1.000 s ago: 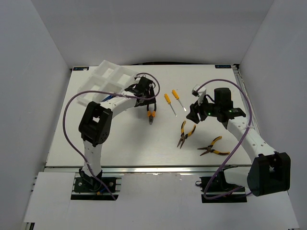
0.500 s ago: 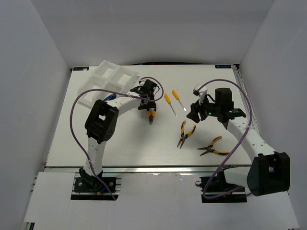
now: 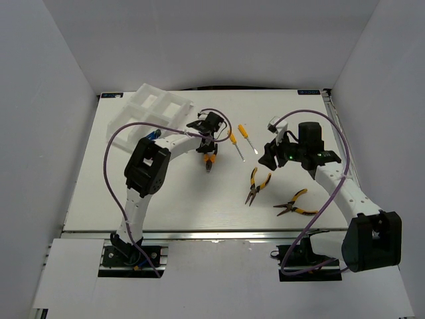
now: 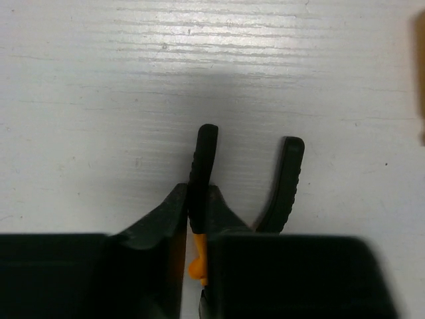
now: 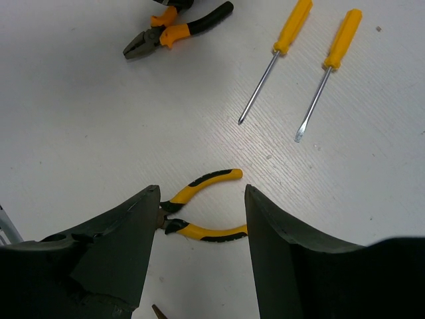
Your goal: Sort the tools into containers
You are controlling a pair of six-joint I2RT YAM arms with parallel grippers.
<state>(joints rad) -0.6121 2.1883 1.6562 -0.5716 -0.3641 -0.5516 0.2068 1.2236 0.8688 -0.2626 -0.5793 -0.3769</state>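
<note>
The orange-black pliers (image 3: 210, 159) lie on the table, nose toward me. My left gripper (image 3: 208, 130) is down over their handles. In the left wrist view that gripper (image 4: 197, 214) is shut on one black handle (image 4: 202, 163); the other handle (image 4: 287, 181) stands free to the right. Two orange-handled screwdrivers (image 3: 244, 137) (image 5: 275, 58) lie side by side just right of it. My right gripper (image 3: 272, 157) hovers open, and through its jaws (image 5: 201, 193) a yellow-black pair of pliers (image 5: 202, 183) shows on the table. The white divided tray (image 3: 157, 108) sits at the back left.
A second yellow-black pair of pliers (image 3: 294, 204) lies near the front right. The left arm's purple cable (image 3: 113, 149) loops out to the left. Grey walls close in the table on three sides.
</note>
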